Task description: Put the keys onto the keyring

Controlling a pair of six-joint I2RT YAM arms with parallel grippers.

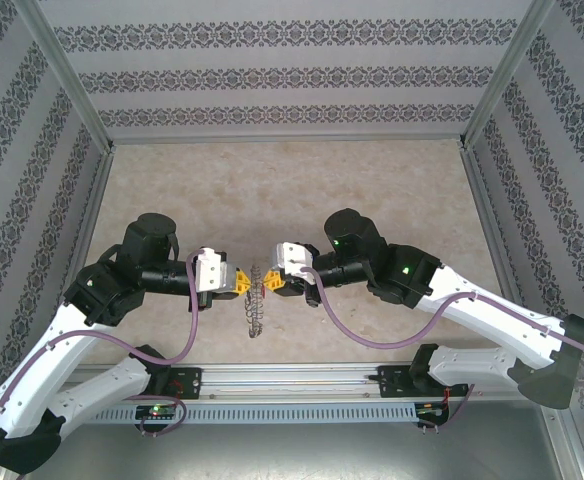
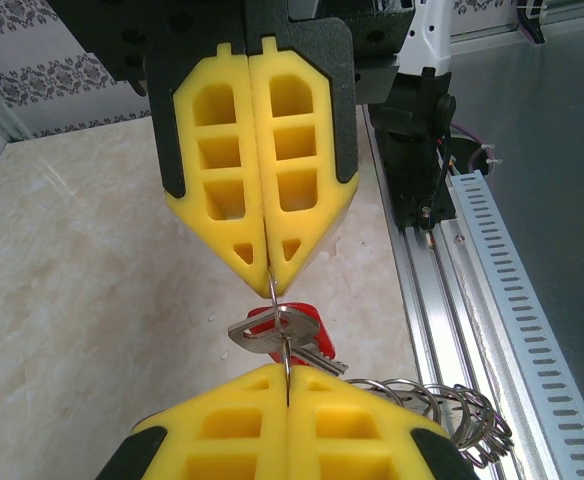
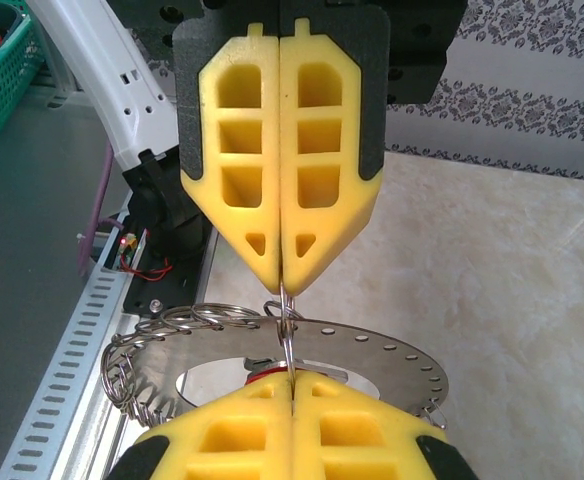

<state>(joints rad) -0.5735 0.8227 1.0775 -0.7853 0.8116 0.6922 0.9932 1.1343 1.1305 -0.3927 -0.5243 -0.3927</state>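
**Q:** Start from above. Where is the keyring?

**A:** The keyring [image 1: 255, 300] is over the table [image 1: 292, 190], between my two pairs of fingers. My left fingers [image 1: 244, 283] meet it from one side and my right fingers [image 1: 270, 283] from the other. It shows edge-on, its long axis running from the tips toward the rail [image 1: 302, 385]. Neither arm is nearer. The keys are too small to pick out here.

**Q:** And from the left wrist?

**A:** My left fingers [image 2: 288, 380] are shut on a thin wire loop [image 2: 274, 292] of the keyring. My right fingers [image 2: 269, 262] pinch the loop's opposite end. The keys [image 2: 282, 332], a silver key with a red tag, sit at the loop between the tips. I can't tell whether the wire passes through the key's hole. The coils [image 2: 442, 405] bunch on the loop's rail side.

**Q:** The right wrist?

**A:** It shows the same pinch from the other side, with my right fingers [image 3: 292, 382] and left fingers [image 3: 284, 280] clamped tip to tip on the loop. The keyring's flat disc [image 3: 372, 355] spreads beneath the loop. A sliver of red from the keys [image 3: 264, 377] shows just beside my right tips.

**Q:** What does the next move turn on?

**A:** I judge it turns on the loop's line. It runs from one pair of tips to the other, so the key must slide along that wire.
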